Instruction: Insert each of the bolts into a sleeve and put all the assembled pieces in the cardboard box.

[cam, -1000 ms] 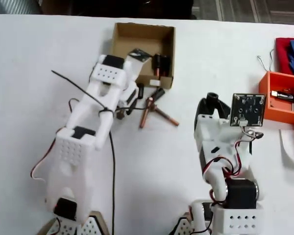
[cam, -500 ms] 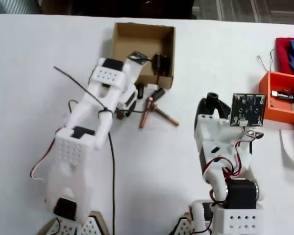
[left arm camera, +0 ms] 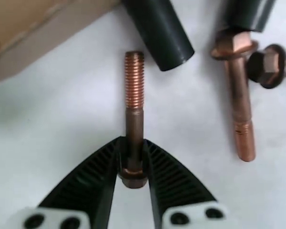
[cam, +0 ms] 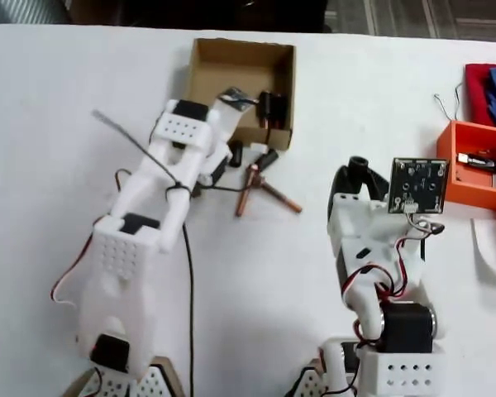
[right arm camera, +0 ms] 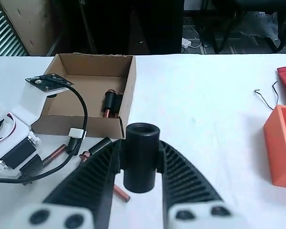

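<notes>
- The left jaws are clamped on the head end of a bolt (left arm camera: pixel 134 95), which lies low over the surface with its threaded tip pointing out beside the cardboard box (cam: pixel 223 66).
- With only the head gripped, the long shank could swing or slip if its tip catches anything.
- A loose sleeve (left arm camera: pixel 157 31) lies just beside that tip; a push forward could roll it away.
- Two assembled pieces sit inside the box, against its right wall.
- Two spare bolts (cam: pixel 246 190) lie crossed on the surface in front of the box. The left arm's trailing cable (cam: pixel 219 188) runs close to them and could drag them.
- The right jaws, well apart from the box, grip a sleeve (right arm camera: pixel 142 157) upright with its bore facing up.
- The bolt lies flat and the sleeve stands, so I judge poor alignment the main risk: the threads could jam on the rim and twist either part loose.
</notes>
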{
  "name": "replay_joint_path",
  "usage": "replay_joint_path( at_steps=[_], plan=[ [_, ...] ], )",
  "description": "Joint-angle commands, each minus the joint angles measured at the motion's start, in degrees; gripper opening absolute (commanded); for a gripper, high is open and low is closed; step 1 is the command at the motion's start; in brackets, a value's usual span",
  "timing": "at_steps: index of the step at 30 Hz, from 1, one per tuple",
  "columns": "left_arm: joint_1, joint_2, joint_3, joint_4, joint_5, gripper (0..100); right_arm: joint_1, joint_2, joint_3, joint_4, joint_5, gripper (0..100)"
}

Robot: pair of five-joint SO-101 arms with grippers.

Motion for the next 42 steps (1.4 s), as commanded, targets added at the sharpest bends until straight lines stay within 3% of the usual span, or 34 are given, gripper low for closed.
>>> replay_joint_path(
  at_steps=[1, 7, 14, 17, 25, 31, 38, 42],
  plan=[
    [-0.6, 0.2, 0.0, -0.2, -1.7, 2, 0.5, -0.9, -0.3, 0.2, -0.5, 2.3],
    [-1.4, 0.8, -1.3, 3.6, -10.7, 2, 0.5, -0.9, -0.3, 0.2, -0.5, 2.3],
    [-8.3, -4.8, -9.7, 15.6, -19.3, 2, 0.5, -0.9, -0.3, 0.2, -0.5, 2.3],
    [-10.4, -7.2, -11.6, 19.8, -26.8, 2, 0.5, -0.9, -0.3, 0.2, -0.5, 2.3],
    [-13.1, -12.4, -1.3, 19.7, -47.5, 2, 0.5, -0.9, -0.3, 0.2, -0.5, 2.3],
    [-13.1, -9.1, 6.5, 19.3, -67.9, 2, 0.5, -0.9, -0.2, 0.2, -0.5, 2.3],
    [-13.1, -5.6, 6.3, 18.4, -59.5, 4, 0.5, -0.9, -0.2, 0.2, -0.6, 2.3],
    [-13.1, -4.6, 6.3, 15.8, -54.8, 15, 0.5, -0.9, -0.2, 0.2, -0.6, 2.3]
  ],
)
